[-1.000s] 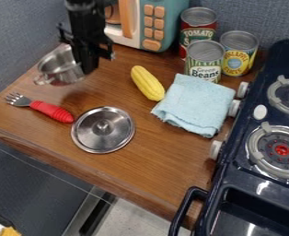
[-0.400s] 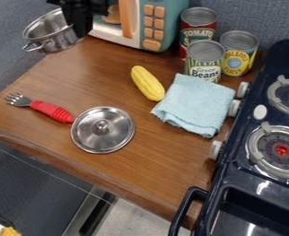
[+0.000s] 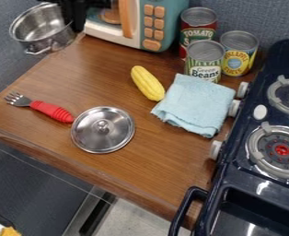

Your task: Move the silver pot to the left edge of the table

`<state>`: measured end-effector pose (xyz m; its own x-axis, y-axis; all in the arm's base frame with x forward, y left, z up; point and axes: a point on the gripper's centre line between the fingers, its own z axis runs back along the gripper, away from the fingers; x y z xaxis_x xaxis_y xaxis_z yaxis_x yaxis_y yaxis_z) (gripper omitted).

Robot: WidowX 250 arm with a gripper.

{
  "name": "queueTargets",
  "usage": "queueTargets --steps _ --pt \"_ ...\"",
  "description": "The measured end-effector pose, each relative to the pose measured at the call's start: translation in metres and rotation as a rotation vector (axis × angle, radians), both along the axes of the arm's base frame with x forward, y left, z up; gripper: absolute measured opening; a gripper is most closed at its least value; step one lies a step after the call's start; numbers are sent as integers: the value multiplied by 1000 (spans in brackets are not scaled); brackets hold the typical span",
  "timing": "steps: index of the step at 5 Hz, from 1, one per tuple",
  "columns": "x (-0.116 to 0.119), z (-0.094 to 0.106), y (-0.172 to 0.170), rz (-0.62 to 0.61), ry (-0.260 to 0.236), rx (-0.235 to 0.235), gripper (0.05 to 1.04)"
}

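Camera view: the pot is up at 11 o'clock, raised by the surface's far left corner, the gripper clamped on its 3 o'clock side. This looks like the carry; next, bring it over the left edge, lower and release, clear of the fork. Its handle points to 6 o'clock, long axis likely 12 to 6.

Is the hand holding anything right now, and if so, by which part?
The hand holds the silver pot by its rim and side wall, at the right side in the camera view.
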<state>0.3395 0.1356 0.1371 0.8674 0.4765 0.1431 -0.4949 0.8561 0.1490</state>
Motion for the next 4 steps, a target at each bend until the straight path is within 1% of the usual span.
queueTargets --steps 1,2,3,4 --pt "0 -15 5 243 23 67 68" --pt "-3 -18 12 483 -23 34 68" --pt "-5 -26 22 735 -31 57 68" --pt "-2 -30 19 780 -39 34 68"
